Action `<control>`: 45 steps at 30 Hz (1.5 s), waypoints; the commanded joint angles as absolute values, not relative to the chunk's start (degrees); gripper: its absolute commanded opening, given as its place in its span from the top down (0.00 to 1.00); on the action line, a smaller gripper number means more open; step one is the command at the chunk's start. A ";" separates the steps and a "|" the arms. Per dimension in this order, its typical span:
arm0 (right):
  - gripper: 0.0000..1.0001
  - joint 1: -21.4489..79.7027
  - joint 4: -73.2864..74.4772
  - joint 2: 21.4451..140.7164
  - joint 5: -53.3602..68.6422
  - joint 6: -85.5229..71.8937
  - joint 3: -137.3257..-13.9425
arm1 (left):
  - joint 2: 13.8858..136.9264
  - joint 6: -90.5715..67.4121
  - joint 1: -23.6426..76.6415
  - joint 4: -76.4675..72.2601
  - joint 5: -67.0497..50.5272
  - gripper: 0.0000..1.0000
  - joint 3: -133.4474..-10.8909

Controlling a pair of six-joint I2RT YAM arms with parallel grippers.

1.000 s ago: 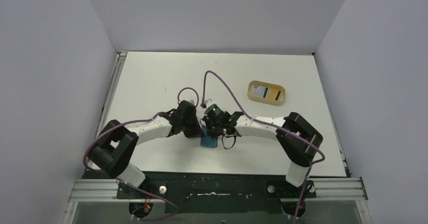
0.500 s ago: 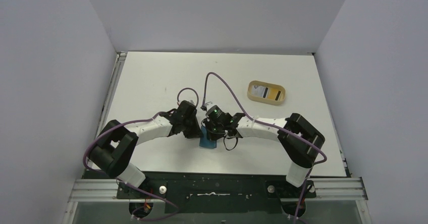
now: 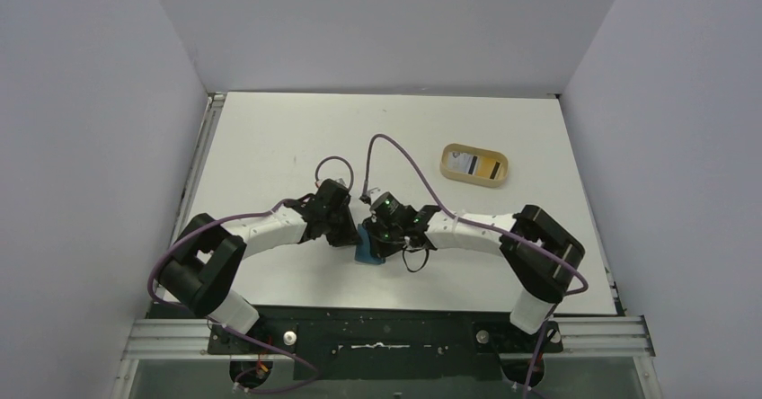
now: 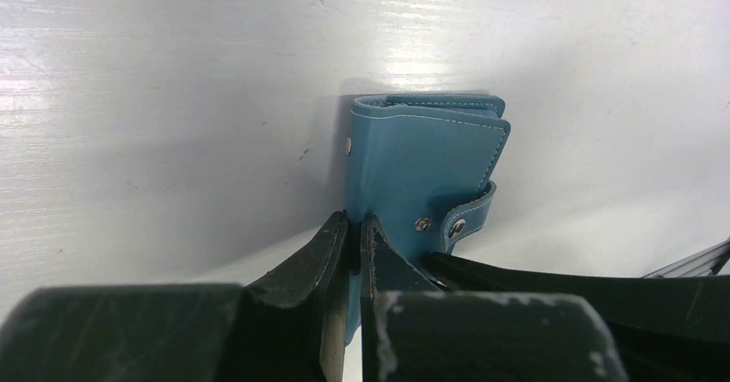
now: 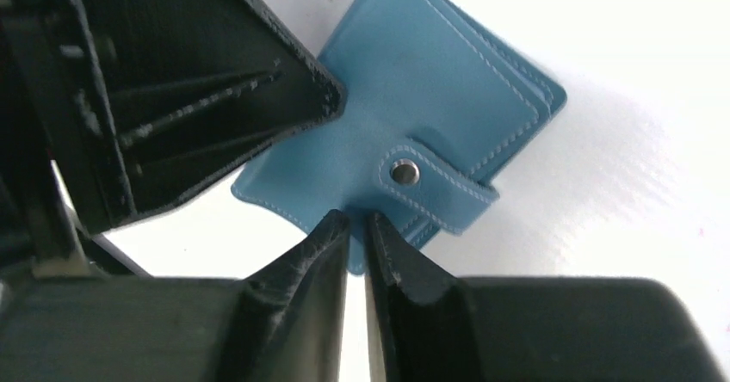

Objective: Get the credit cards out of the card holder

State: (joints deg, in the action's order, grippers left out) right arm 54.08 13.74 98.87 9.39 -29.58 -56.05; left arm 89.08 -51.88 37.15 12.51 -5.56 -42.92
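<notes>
Top external view: two arms reach inward from the near edge of a white table (image 3: 270, 138) and meet just ahead of their bases, with purple cables (image 3: 395, 152) looping above them. Between the two wrists sits the small teal-blue rectangular folding card holder (image 3: 367, 254), at the centre front of the table. Whether it lies flat or is raised cannot be told. Well apart from it, toward the far right, stands a tan rounded tray (image 3: 449, 173). In the tray lies a pale rectangular credit card (image 3: 465, 162) with a black stripe.

Left wrist view: the left gripper (image 4: 355, 223) has its black fingers almost together, clamped on the left edge of the card holder's cover. A short snap tab (image 4: 472, 214) with a metal stud curls round the edge on the right. Whether it is fastened cannot be told. Part of the other arm's finger shows at lower right.

Right wrist view: the right gripper (image 5: 357, 220) has its fingers likewise nearly together, just opening at the edge of the card holder just beside the snap tab. The other gripper's black body fills the upper left, touching the same cover.
</notes>
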 commanded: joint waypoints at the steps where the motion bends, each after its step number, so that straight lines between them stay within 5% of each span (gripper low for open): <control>1: 0.73 54.89 13.88 90.98 6.66 -28.71 -53.99 | 89.08 -50.78 36.83 15.30 -0.53 1.00 -44.11; 6: 0.28 53.23 12.39 79.44 3.55 -26.15 -53.56 | 89.48 -50.59 36.36 15.21 -0.44 0.98 -45.95; 15: 0.12 43.22 14.87 71.79 3.08 -24.26 -55.16 | 92.52 -52.67 33.82 11.97 2.81 0.79 -50.75; 18: 0.11 42.41 14.76 72.22 2.85 -23.99 -55.33 | 93.79 -54.14 32.30 8.43 3.09 0.58 -51.71; 21: 0.07 42.32 14.07 72.61 2.49 -24.10 -55.37 | 94.99 -54.36 30.71 6.63 2.22 0.13 -53.44; 23: 0.02 42.08 14.07 73.46 2.41 -23.85 -55.79 | 95.15 -53.43 29.17 6.33 0.71 0.04 -54.63; 31: 0.00 37.53 11.90 75.83 3.32 -24.78 -57.51 | 86.05 -38.61 19.34 11.59 -2.67 0.03 -58.90; 45: 0.00 35.02 11.88 75.14 -16.24 -23.59 -54.80 | 58.75 -16.42 17.23 6.54 5.66 0.03 -46.81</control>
